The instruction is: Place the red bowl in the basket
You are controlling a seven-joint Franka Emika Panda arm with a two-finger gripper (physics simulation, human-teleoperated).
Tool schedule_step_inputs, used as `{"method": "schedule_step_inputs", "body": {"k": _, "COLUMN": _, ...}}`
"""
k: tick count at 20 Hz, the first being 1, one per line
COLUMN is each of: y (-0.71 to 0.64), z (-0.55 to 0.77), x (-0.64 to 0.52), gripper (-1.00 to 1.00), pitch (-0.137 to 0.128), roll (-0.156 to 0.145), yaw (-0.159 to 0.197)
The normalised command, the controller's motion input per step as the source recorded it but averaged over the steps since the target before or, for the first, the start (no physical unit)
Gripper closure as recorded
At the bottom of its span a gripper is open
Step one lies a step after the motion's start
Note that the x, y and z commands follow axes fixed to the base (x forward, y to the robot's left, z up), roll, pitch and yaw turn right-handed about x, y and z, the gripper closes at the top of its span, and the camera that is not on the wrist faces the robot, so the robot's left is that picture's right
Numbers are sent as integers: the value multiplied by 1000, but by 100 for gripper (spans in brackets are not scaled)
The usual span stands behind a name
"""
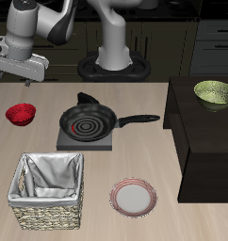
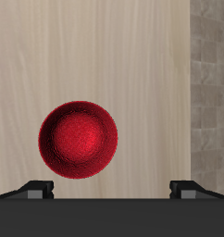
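The red bowl (image 1: pixel 21 114) is small, round and bright red, and it sits on the wooden table near its side edge. My gripper (image 1: pixel 17 70) hangs in the air above it, well clear of it. In the wrist view the red bowl (image 2: pixel 79 139) lies below the gripper (image 2: pixel 112 189), off-centre toward one finger. The two fingertips (image 2: pixel 36 188) stand far apart with nothing between them, so the gripper is open. The woven basket (image 1: pixel 73 201) with its grey cloth lining stands near the table's front edge, nearer the camera than the bowl.
A black frying pan (image 1: pixel 87 120) rests on a grey stove plate (image 1: pixel 86 140) beside the bowl. A pale plate with a pinkish rim (image 1: pixel 133 197) lies next to the basket. An olive-green bowl (image 1: pixel 213 91) sits on a dark cabinet (image 1: pixel 205 141).
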Motion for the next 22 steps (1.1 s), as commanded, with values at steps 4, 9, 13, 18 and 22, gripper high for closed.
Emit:
{"method": "schedule_step_inputs", "body": {"k": 4, "y": -5, "z": -259, "x": 72, "gripper": -100, "pitch": 42, "roll": 8, "yaw": 0}}
{"method": "schedule_step_inputs", "body": {"k": 9, "y": -41, "z": -242, "x": 35, "gripper": -100, "pitch": 21, "roll": -20, "yaw": -3}}
{"method": "schedule_step_inputs", "body": {"k": 13, "y": -91, "z": -343, "x": -45, "gripper": -100, "pitch": 41, "roll": -14, "yaw": -31}}
{"method": "schedule_step_inputs", "body": {"k": 18, "y": -40, "z": -251, "x": -7, "gripper": -100, "pitch": 34, "roll": -16, "yaw": -16}}
{"method": "schedule_step_inputs", "body": {"k": 22, "y": -85, "z": -257, "x": -56, "gripper": -100, "pitch": 35, "roll": -22, "yaw": -20}}
